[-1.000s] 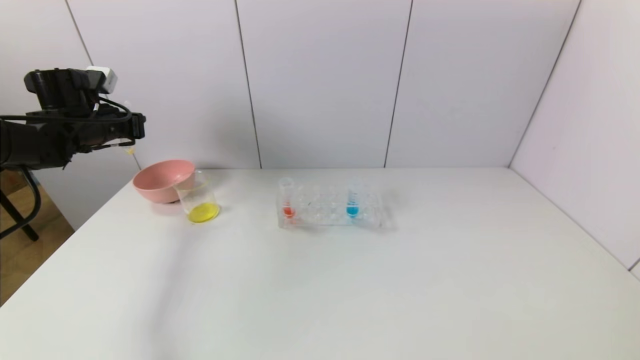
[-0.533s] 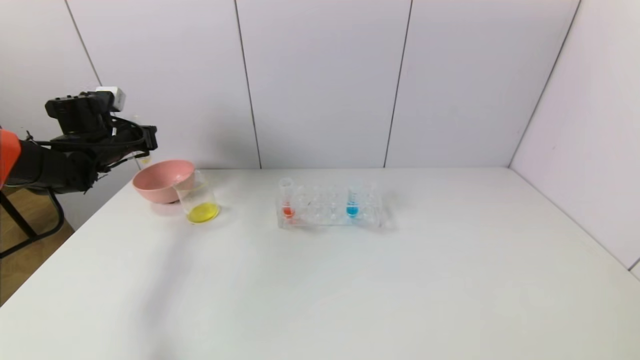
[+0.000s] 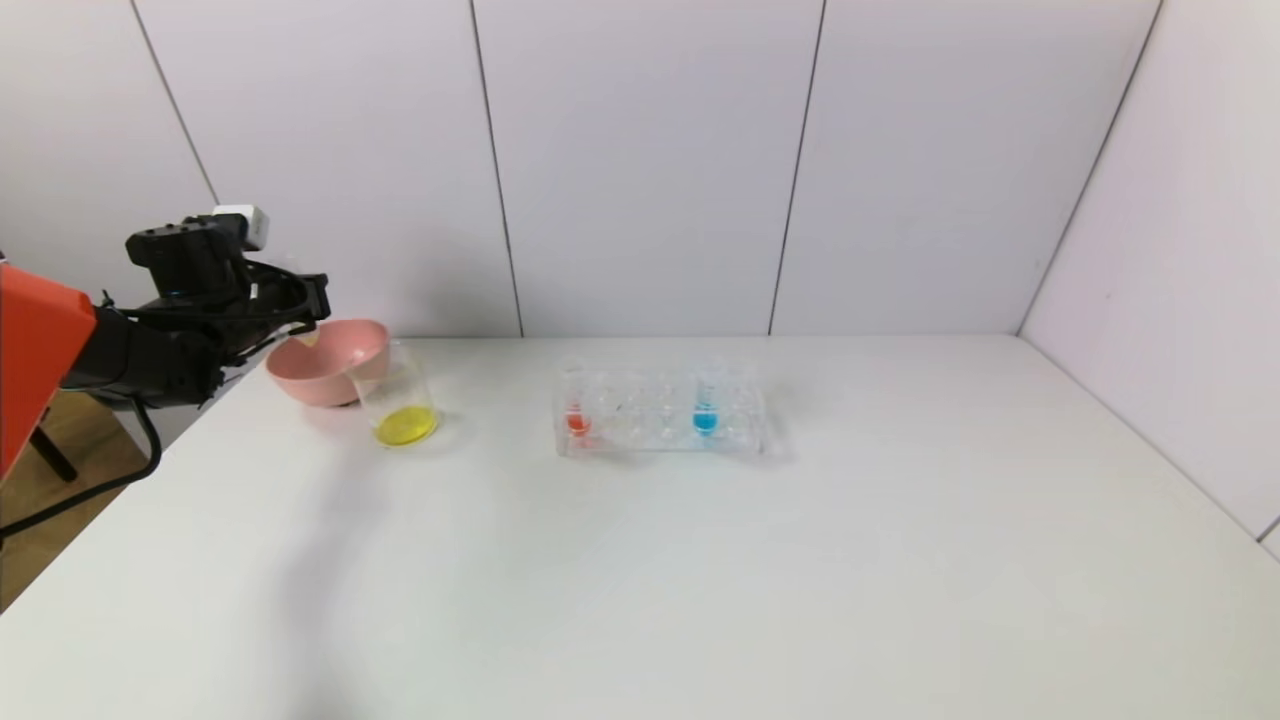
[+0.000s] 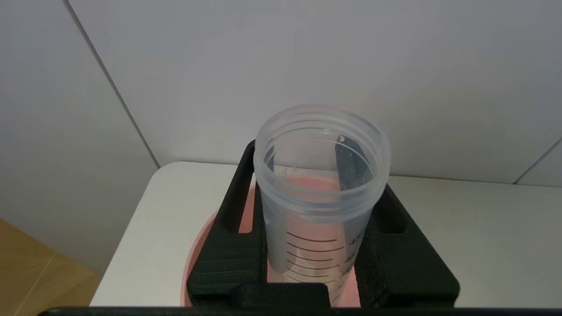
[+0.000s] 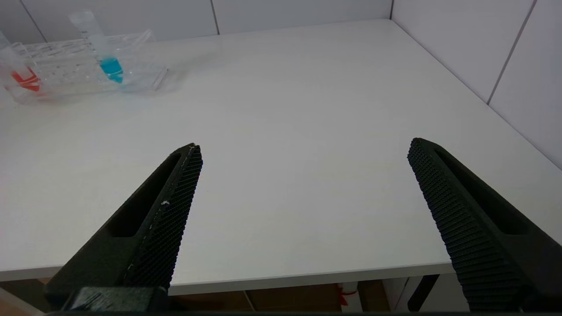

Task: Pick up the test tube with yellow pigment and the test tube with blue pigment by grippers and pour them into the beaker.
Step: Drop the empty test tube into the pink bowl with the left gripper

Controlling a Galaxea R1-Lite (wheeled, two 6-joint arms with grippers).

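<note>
My left gripper [image 3: 312, 298] is shut on the yellow-pigment test tube [image 4: 316, 245], a clear tube with dark graduation marks. It looks almost empty, and its open mouth faces the wrist camera. The gripper [image 4: 318, 175] holds it just above the pink bowl [image 3: 325, 358] at the table's far left. The beaker [image 3: 398, 400] stands against the bowl with yellow liquid at its bottom. The blue-pigment test tube [image 3: 706, 400] stands upright in the clear rack [image 3: 655, 430] and also shows in the right wrist view [image 5: 103, 48]. My right gripper [image 5: 305, 149] is open and empty above the table's front edge.
A red-liquid tube [image 3: 575, 402] stands at the rack's left end. The pink bowl shows under the held tube in the left wrist view [image 4: 197, 250]. White wall panels close the back and right sides. The table's left edge lies beside the bowl.
My left arm has come down and to the right with the tube, from high beside the wall to just over the pink bowl. The beaker, rack and tubes have not moved.
</note>
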